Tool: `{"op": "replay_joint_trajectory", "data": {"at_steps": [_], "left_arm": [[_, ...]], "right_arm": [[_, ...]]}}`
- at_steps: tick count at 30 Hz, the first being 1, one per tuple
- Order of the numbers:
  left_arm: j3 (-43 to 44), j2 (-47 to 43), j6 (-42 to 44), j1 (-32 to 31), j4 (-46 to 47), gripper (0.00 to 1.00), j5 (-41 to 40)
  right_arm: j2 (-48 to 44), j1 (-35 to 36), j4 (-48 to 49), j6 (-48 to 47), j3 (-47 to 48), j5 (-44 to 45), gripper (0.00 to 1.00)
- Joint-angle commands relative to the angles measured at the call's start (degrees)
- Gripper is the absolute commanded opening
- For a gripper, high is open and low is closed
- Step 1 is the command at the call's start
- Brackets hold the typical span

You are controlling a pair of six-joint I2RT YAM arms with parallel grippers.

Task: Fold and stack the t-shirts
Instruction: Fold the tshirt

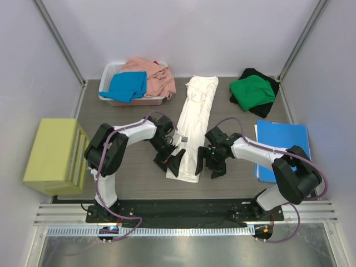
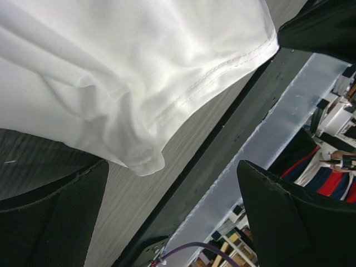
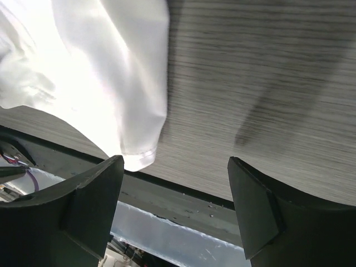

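A white t-shirt (image 1: 194, 122) lies folded into a long narrow strip down the middle of the table. My left gripper (image 1: 173, 163) stands open at the left side of its near end. My right gripper (image 1: 209, 166) stands open at the right side. In the left wrist view the shirt's hem corner (image 2: 139, 111) lies beyond the open gripper (image 2: 172, 214), with nothing between the fingers. The right wrist view shows the other near corner (image 3: 133, 133) just past the left finger (image 3: 72, 217), and that gripper (image 3: 175, 208) holds nothing. A green t-shirt (image 1: 253, 90) lies on a black one (image 1: 272, 103) at the back right.
A white basket (image 1: 108, 72) at the back left holds a salmon pink shirt (image 1: 156, 75) and a bright blue shirt (image 1: 128, 86). A flat blue folder (image 1: 281, 144) lies at the right. A yellow-green box (image 1: 55, 156) stands at the left. The table's near edge (image 3: 183, 194) runs just below both grippers.
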Motion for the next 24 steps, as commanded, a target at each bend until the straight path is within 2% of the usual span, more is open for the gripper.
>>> {"op": "replay_joint_trajectory", "data": {"at_steps": [1, 6, 11, 19, 20, 21, 22, 24], "left_arm": [[-3.0, 1.2, -0.9, -0.4, 3.8, 1.0, 0.2], [-4.7, 0.9, -1.5, -0.5, 4.8, 1.0, -2.4], [-3.7, 0.7, -2.6, -0.7, 4.3, 1.0, -14.1], [-2.8, -3.8, -1.5, -0.1, 2.8, 1.0, -22.0], [-2.1, -5.0, -1.3, 0.3, 2.6, 1.0, -22.3], [-1.6, -7.1, -0.8, 1.7, 2.2, 1.0, -22.7], [-1.0, -8.1, -0.5, 2.9, 1.0, 1.0, -22.5], [1.7, -10.4, 0.9, 7.5, -0.6, 1.0, -21.7]], "right_arm": [[1.4, 2.3, 1.8, 1.9, 2.3, -1.2, 0.81], [3.4, 3.9, 3.7, 2.9, 2.3, -1.3, 0.81], [5.1, 4.7, 5.1, 3.3, 2.7, -1.7, 0.71], [6.2, 5.0, 5.9, 2.7, 3.3, -2.6, 0.55], [5.6, 5.1, 3.8, 2.0, 3.6, -2.7, 0.6], [4.9, 5.7, 1.8, -0.8, 4.2, -2.5, 0.72], [4.2, 6.1, -1.0, -2.8, 6.6, 0.6, 0.97], [0.5, 6.8, -9.7, -7.9, 9.7, 4.8, 1.0]]}}
